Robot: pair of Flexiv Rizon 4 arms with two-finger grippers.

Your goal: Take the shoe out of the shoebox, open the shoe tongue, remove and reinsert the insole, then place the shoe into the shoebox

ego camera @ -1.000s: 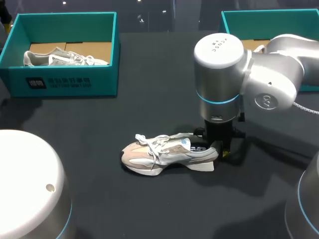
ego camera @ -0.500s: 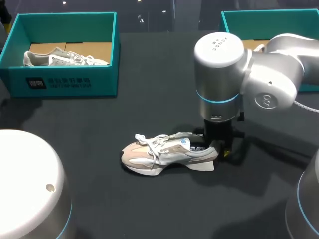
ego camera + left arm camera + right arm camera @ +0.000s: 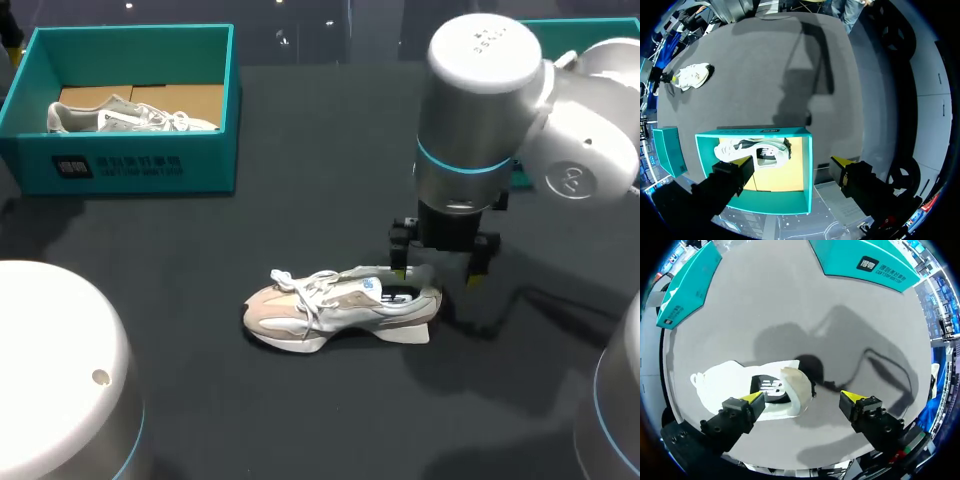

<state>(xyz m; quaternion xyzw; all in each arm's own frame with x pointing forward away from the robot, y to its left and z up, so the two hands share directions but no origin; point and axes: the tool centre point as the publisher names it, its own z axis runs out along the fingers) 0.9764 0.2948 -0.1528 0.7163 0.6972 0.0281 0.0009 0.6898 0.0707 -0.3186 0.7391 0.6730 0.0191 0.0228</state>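
At mid-table your shoe [image 3: 340, 305] stands on its sole, heel beneath the right gripper [image 3: 437, 272], fingers spread wide, gripping nothing. Left shoebox [image 3: 200, 165] and right shoebox [image 3: 865, 260] sit well apart from it, near the table [image 3: 300, 220] far edge. Your left gripper [image 3: 792, 162] hangs open well short of the left shoebox.

My right arm [image 3: 480, 110] comes in from the right side and bends over, so its wrist points straight down. The right end effector [image 3: 437, 275] hangs low. Its two yellow-tipped fingers [image 3: 752, 399] stand wide apart and grip nothing. My left arm [image 3: 50, 370] shows only as a big white round part at the near left. The left end effector [image 3: 791, 161] sits up high, looking down, with its fingers spread wide too.
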